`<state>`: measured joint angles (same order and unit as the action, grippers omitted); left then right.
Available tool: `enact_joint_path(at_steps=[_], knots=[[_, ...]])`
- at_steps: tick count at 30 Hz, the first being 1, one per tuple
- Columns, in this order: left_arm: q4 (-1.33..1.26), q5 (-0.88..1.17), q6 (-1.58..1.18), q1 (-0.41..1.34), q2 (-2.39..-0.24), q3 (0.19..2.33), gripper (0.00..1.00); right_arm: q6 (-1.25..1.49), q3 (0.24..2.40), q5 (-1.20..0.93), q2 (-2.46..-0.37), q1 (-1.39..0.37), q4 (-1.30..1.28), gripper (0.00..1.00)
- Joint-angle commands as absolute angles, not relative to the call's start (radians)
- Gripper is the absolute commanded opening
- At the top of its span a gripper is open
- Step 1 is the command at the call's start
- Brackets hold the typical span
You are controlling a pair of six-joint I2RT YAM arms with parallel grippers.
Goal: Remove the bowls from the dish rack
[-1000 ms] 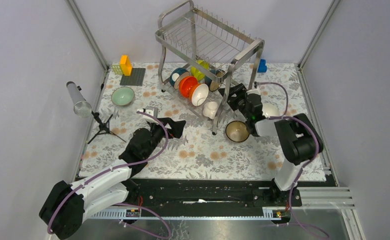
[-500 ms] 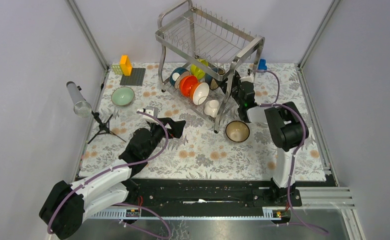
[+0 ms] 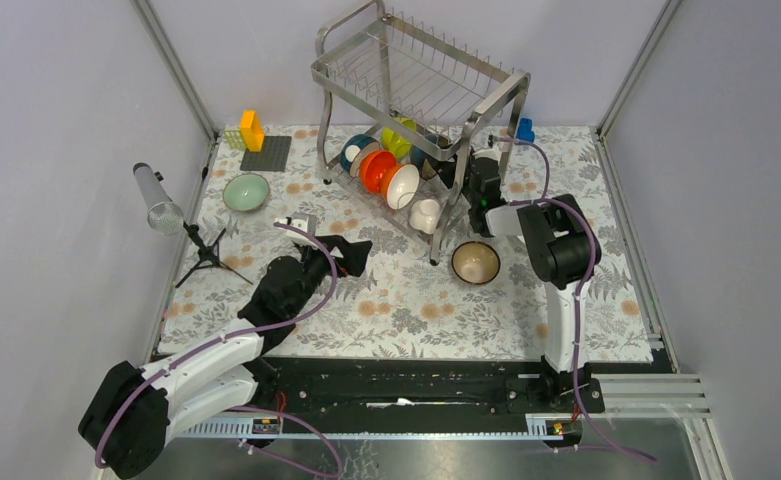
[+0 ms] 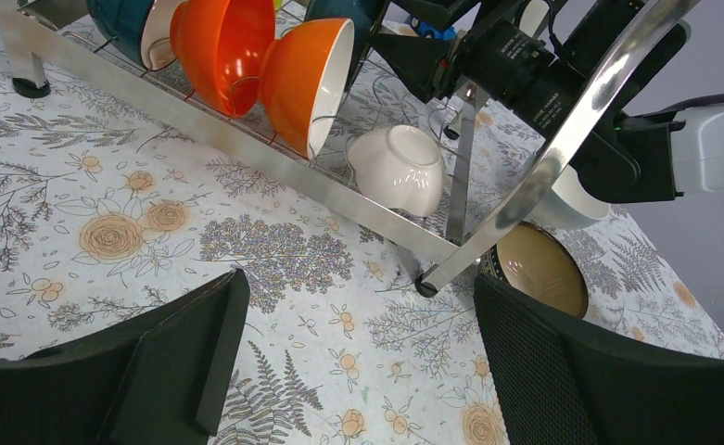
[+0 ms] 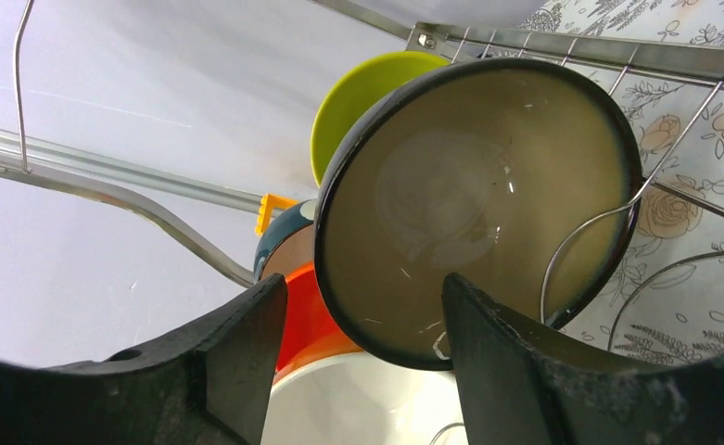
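**A:** Brown glaze, dark rim: that bowl fills the right wrist view. Where does it sit?

**B:** On edge in the lower tier of the dish rack, at its right end, with its hollow facing the right gripper. The fingers are spread wide and hold nothing. The bowl's lower rim lies between them, but I cannot tell if they touch it.

**A:** And the left gripper?

**B:** Also wide apart and empty, well above the mat, left of and nearer than the rack. The right arm is far closer.

**A:** What changed from a second ago?

**B:** The right gripper swung from beside the gold bowl on the mat toward the far side, into the rack's end. The left arm has not moved.
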<state>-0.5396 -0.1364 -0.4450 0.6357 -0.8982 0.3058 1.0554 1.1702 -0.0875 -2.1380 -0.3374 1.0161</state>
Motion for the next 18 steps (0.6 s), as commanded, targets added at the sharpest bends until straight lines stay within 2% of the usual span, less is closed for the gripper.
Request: enact_joint_path(at_steps=[1, 5, 8, 12, 14, 18], knots=[[-0.573, -0.153, -0.436, 0.638, -0.876, 0.317, 0.96, 1.008, 1.252, -0.08, -2.163, -0.342, 1.012, 0.68], [-0.571, -0.155, -0.435, 0.638, -0.876, 0.317, 0.96, 0.979, 1.29, -0.081, -2.188, -0.347, 0.987, 0.64], [-0.571, -0.156, -0.436, 0.638, -0.878, 0.318, 0.96, 0.987, 1.306, -0.1, -2.194, -0.349, 0.98, 0.55], [-0.571, -0.157, -0.436, 0.638, -0.882, 0.319, 0.96, 0.973, 1.286, -0.1, -2.161, -0.357, 0.996, 0.24], [-0.571, -0.155, -0.436, 0.638, -0.881, 0.32, 0.96, 0.977, 1.254, -0.091, -2.141, -0.357, 1.033, 0.14], [-0.572, -0.154, -0.436, 0.638, -0.881, 0.319, 0.96, 0.978, 1.189, -0.085, -2.095, -0.357, 1.108, 0.07]])
